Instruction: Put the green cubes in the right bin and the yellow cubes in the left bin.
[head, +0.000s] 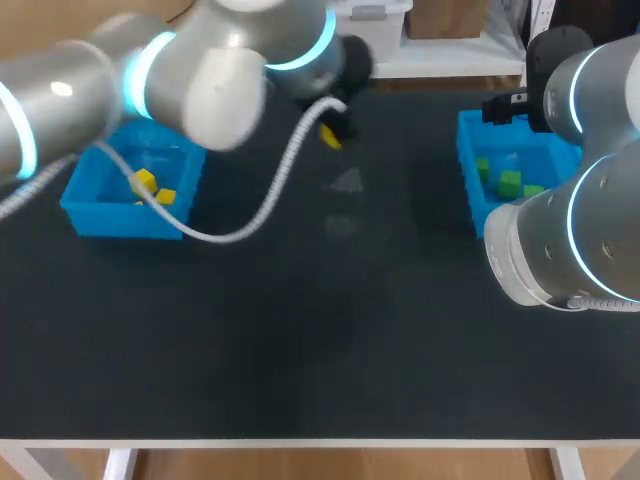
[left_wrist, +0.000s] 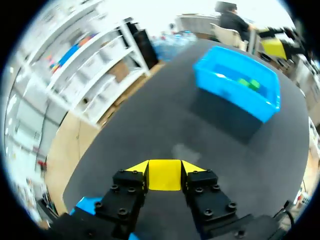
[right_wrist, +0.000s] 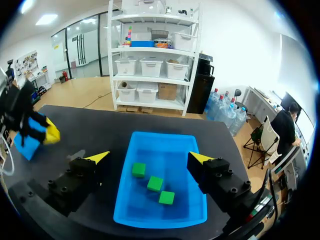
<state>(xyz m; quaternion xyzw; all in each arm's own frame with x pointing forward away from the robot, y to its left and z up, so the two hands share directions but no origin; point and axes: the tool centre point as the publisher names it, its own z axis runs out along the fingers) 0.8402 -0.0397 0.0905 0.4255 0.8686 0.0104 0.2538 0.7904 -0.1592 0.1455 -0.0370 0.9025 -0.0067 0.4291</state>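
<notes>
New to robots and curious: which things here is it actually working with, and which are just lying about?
Job: left bin, yellow cubes in it, held yellow cube between left fingers, right bin, green cubes.
Just there: black table, hanging white cable.

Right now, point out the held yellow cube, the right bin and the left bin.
yellow cube (left_wrist: 164, 176), left wrist view, middle of its visible face.
right bin (right_wrist: 162, 135), right wrist view, its far rim.
left bin (head: 118, 220), head view, its near wall.
</notes>
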